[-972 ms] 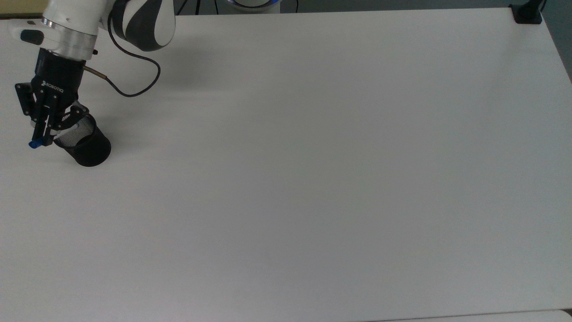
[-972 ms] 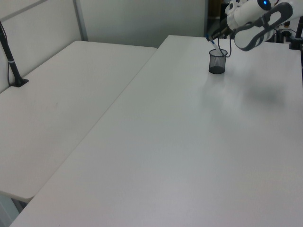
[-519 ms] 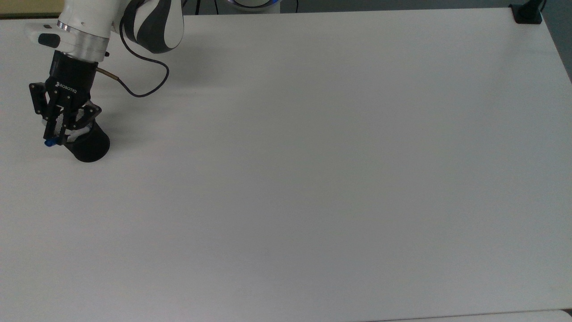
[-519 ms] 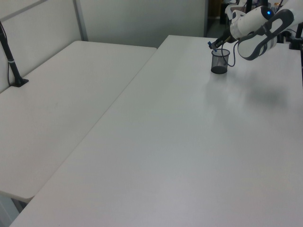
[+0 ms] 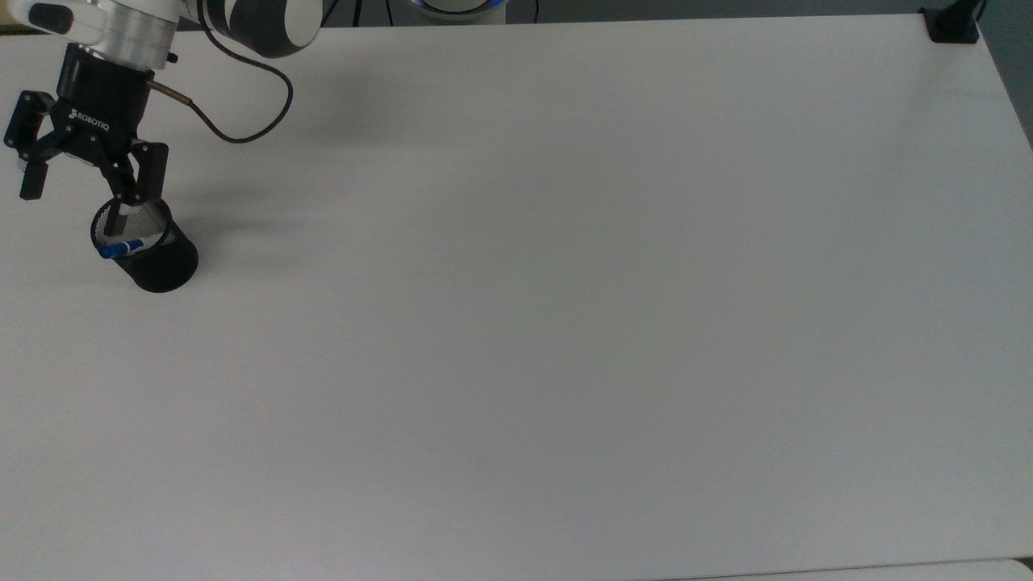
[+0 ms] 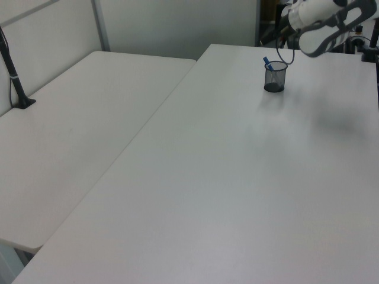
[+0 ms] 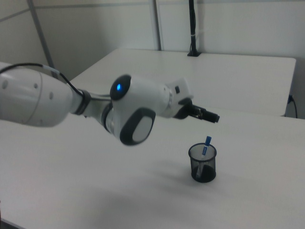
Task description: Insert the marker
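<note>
Your arm reaches in from the far edge of the white table [image 5: 565,323] toward the top view's far left corner, wrist pitched down so the black gripper [image 5: 85,184] points at the tabletop. Its two fingers [image 5: 152,173] are spread wide apart and pinch nothing; in the top view one fingertip hangs just over the far rim of the black mesh cup [image 5: 157,258], the other well out to the top view's left of it. A thin black cable [image 5: 242,133] loops from the wrist across the table behind the gripper. The marker [image 5: 121,247] stands inside the mesh cup, leaning against its rim with the blue cap poking up above the edge. In the right view your gripper [image 7: 209,116] sits above and just left of the cup [image 7: 203,164], clear of the marker [image 7: 206,144].
</note>
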{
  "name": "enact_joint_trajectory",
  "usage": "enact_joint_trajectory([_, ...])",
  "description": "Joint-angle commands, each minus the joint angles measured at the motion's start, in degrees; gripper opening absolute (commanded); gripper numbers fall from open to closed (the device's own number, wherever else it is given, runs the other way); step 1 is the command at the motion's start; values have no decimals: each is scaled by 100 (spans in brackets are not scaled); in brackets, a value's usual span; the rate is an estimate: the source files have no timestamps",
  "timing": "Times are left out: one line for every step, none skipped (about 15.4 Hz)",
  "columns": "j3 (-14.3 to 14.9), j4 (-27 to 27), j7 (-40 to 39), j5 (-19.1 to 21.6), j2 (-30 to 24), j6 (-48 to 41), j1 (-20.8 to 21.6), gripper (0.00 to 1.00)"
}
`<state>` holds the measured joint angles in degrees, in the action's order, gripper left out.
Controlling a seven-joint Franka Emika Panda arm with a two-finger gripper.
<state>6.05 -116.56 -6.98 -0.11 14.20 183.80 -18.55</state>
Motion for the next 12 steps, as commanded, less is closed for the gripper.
enact_joint_trajectory([1, 1088, 451, 90, -444, -2588, 281, 100])
enact_joint_trajectory([1, 1335, 548, 90, -488, -3178, 334, 100])
enact_joint_trajectory([1, 1494, 671, 90, -584, -3723, 413, 100])
enact_joint_trajectory([1, 1592, 811, 90, -681, -4181, 475, 100])
enact_joint_trajectory([1, 1627, 952, 81, -795, -4577, 536, 100])
enact_joint_trajectory([1, 1654, 1092, 81, -935, -4981, 606, 100])
enact_joint_trajectory([1, 1706, 1224, 81, -1058, -5429, 677, 100])
enact_joint_trajectory([1, 1776, 1295, 81, -1164, -5912, 782, 100])
enact_joint_trajectory([10, 1882, 1339, 81, -1235, -6430, 905, 100])
enact_joint_trajectory([27, 1996, 1375, 81, -1279, -6958, 1002, 100])
enact_joint_trajectory([28, 2119, 1410, 90, -1314, -7424, 1072, 100])
enact_joint_trajectory([36, 2224, 1454, 99, -1323, -7846, 1151, 100])
